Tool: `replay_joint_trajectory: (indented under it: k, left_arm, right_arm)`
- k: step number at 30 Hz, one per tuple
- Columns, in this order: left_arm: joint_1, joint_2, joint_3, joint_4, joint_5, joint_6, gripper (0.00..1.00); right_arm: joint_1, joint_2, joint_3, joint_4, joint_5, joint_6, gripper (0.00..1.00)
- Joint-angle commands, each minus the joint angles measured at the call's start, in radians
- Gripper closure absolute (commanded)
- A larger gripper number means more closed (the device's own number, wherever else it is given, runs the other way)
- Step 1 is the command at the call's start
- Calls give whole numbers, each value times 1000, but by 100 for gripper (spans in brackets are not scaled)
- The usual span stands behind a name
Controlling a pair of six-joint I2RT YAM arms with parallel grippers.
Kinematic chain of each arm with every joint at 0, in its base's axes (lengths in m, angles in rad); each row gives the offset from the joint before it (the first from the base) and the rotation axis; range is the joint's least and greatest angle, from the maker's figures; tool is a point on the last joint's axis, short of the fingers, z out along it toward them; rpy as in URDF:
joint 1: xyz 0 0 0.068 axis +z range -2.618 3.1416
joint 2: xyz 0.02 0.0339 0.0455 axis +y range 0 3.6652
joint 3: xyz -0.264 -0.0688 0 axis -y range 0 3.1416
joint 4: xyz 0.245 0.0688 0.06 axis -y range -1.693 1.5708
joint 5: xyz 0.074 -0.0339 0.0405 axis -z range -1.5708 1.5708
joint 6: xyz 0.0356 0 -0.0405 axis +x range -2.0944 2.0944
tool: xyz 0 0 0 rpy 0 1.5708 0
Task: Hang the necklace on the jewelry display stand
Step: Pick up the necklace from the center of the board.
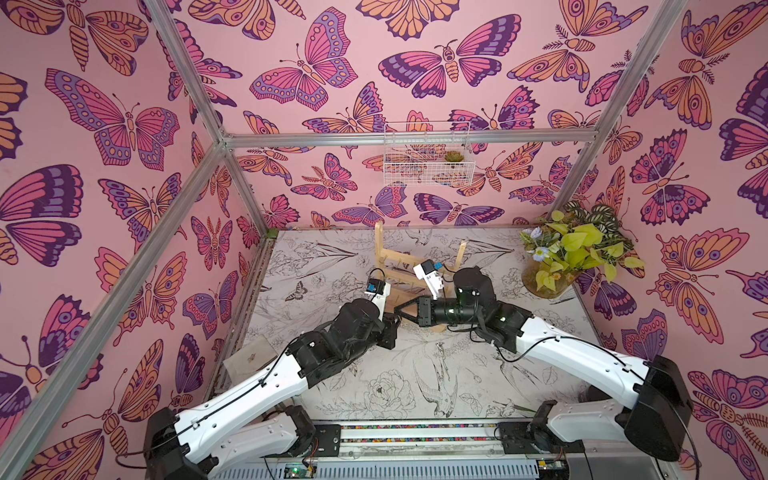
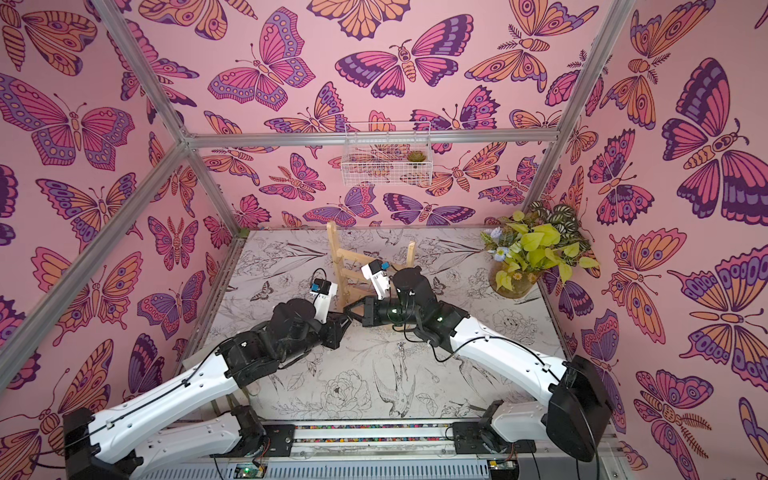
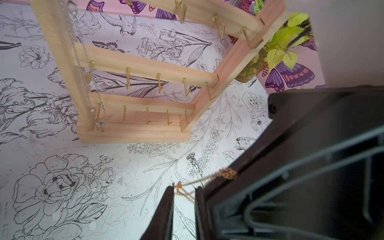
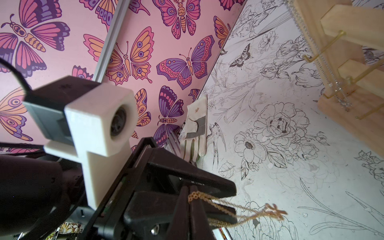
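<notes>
Right fingers (image 4: 180, 212) pinch the thread-thin gold chain necklace (image 4: 196, 195); left fingers (image 3: 167, 207) stand slightly spread, the chain running between them, near the pale wooden ladder-like stand (image 3: 133, 131).

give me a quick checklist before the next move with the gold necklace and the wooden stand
1. grip of the right gripper on the necklace: ok, shut with the chain pinched in it.
2. grip of the left gripper: not ok, jaws apart, the chain only crosses the gap.
3. free hooks on the jewelry display stand: ok, most are bare; a silver chain hangs by one upright.
4. stand base flat on the table: ok.
5. necklace free of tangles: cannot tell, it is bunched at the right gripper.
</notes>
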Motion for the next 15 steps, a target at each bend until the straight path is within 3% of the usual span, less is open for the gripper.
replay_joint_trajectory:
  k: [1, 15]
  left_arm:
    - [-7, -1, -23, 22, -21, 13, 79]
    - [-6, -15, -34, 45, -55, 31, 81]
  right_arm:
    - [12, -13, 21, 32, -20, 16, 95]
    - [26, 14, 27, 68, -50, 37, 94]
